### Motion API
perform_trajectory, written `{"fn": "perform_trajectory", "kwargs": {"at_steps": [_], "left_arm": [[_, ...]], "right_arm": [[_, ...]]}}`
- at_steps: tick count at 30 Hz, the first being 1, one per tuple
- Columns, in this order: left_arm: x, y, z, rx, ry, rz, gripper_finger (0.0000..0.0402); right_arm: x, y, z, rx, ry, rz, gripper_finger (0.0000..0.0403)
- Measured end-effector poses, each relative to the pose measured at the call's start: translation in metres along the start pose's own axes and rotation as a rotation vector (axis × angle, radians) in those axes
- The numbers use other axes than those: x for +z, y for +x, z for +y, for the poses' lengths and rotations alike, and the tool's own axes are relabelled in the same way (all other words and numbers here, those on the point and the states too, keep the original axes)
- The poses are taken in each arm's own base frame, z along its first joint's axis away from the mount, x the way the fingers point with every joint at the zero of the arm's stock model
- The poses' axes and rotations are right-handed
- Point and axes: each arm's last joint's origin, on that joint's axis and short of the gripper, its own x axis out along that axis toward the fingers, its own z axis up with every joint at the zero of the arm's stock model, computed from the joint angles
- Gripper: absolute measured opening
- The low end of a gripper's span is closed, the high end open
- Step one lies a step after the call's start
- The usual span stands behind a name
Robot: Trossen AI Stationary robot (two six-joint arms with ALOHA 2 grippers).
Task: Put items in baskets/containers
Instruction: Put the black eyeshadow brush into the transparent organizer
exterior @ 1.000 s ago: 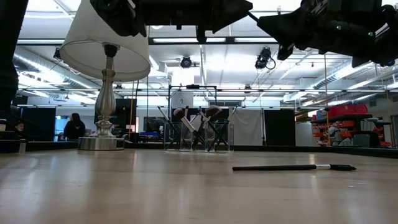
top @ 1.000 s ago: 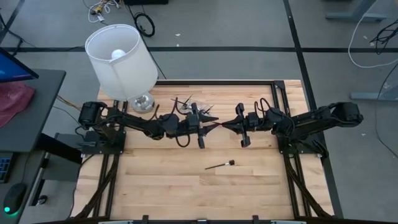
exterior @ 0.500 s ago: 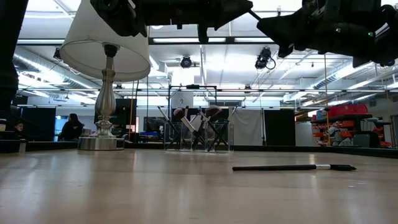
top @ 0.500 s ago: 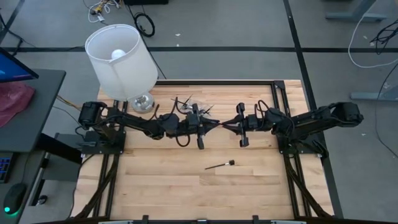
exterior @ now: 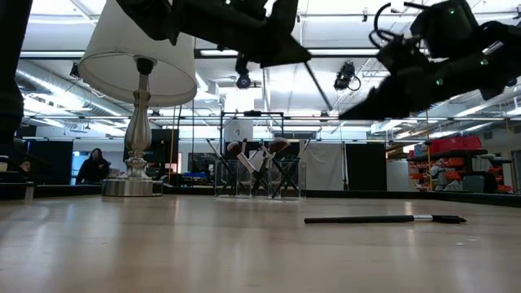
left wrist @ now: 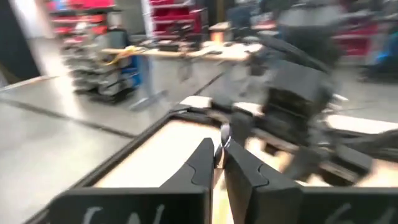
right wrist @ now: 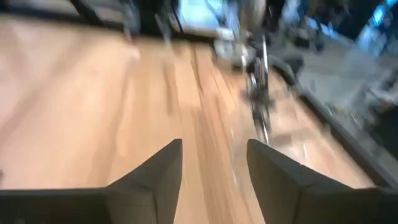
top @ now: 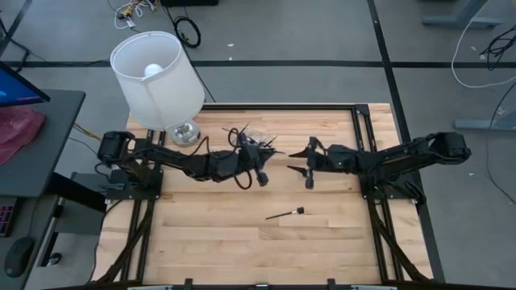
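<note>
- nearest the front edge of the pale wooden plank surface (top: 210,242), one thin dark-handled makeup brush with a dark tip (top: 285,214) lies flat and alone, well apart from both arms; the low view shows it resting level on the wood (exterior: 383,219).
- above the middle of the surface, the left claw (top: 260,164) is clenched; in its wrist view the two dark fingers (left wrist: 205,163) pinch something thin and dark, and the low view shows a slender dark rod (exterior: 319,85) slanting down from that arm, most likely a brush.
- facing it, the right claw (top: 300,161) stands released, its fingers (right wrist: 158,165) spread with bare wood between them and nothing held.
- farther back sits the small clear plastic container (top: 251,138), already bristling with upright brushes (exterior: 259,167), just beside the silver-footed lamp with a white shade (top: 157,76).
- the step in hand looks like carrying the gripped brush to the container. done well, the left arm would keep the brush steep, come over a gap among the standing brushes, lower the handle inside the rim, and only then let go.
- the light container may tip if nudged, and the lamp crowds its left side.
</note>
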Motion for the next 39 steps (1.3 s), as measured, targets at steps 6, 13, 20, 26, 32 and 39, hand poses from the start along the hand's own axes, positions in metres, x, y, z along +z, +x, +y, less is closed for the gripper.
{"fn": "perform_trajectory", "kwargs": {"at_steps": [6,13,20,26,32,39], "left_arm": [[0.0,0.002,0.01,0.158,0.028,0.01,0.0017],[-0.017,0.009,0.031,0.267,-0.037,0.152,0.0023],[-0.028,0.011,0.039,0.268,-0.089,0.244,0.002],[-0.032,0.016,0.044,0.199,-0.128,0.274,0.0031],[-0.039,0.024,0.053,0.178,-0.084,0.301,0.0031],[-0.044,0.028,0.06,0.153,-0.079,0.334,0.0055]], "right_arm": [[-0.016,-0.001,-0.005,-0.144,-0.01,0.184,0.0192],[-0.02,-0.002,-0.007,-0.149,0.023,0.223,0.0192],[-0.02,-0.002,-0.007,-0.15,0.024,0.217,0.0192],[-0.017,-0.001,-0.007,-0.155,0.026,0.184,0.0192],[-0.009,0.0,-0.007,-0.13,0.041,0.1,0.0192],[-0.006,0.0,-0.007,-0.104,0.007,0.063,0.0192]]}}
